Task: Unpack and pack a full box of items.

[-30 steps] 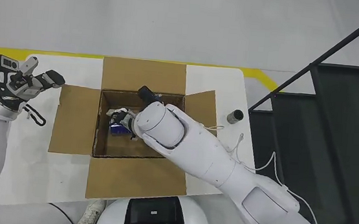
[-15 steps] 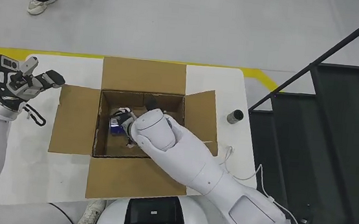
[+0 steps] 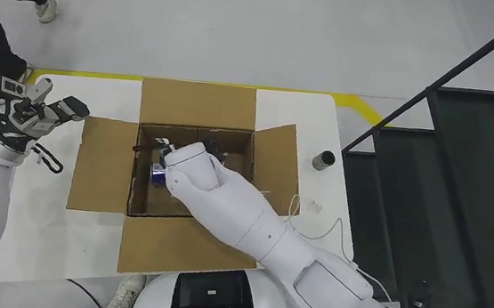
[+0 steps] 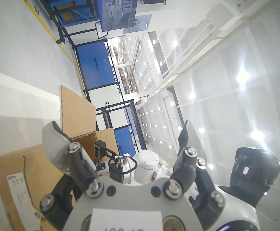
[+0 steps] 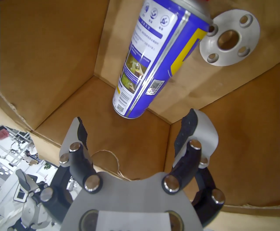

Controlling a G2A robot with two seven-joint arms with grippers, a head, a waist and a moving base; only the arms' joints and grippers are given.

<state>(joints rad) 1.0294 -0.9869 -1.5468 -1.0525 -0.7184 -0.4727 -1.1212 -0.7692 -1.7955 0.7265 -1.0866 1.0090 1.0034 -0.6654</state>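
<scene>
Hovering in box [image 3: 102,176], right tool [image 5: 135,119] apart, empty; straddle spray can [image 5: 153,54] mid-body, avoid flange [image 5: 229,39] by its cap, then close. Left tool [image 4: 118,129] apart, box's 9 o'clock.

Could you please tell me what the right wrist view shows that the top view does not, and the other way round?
The right wrist view adds the right gripper, open just short of the spray can, and a grey round flange with bolt holes lying at the can's far end. The top view adds the flaps of the box spread flat and a small dark cylinder right of the box. Both share the box and the blue spray can inside it.
</scene>
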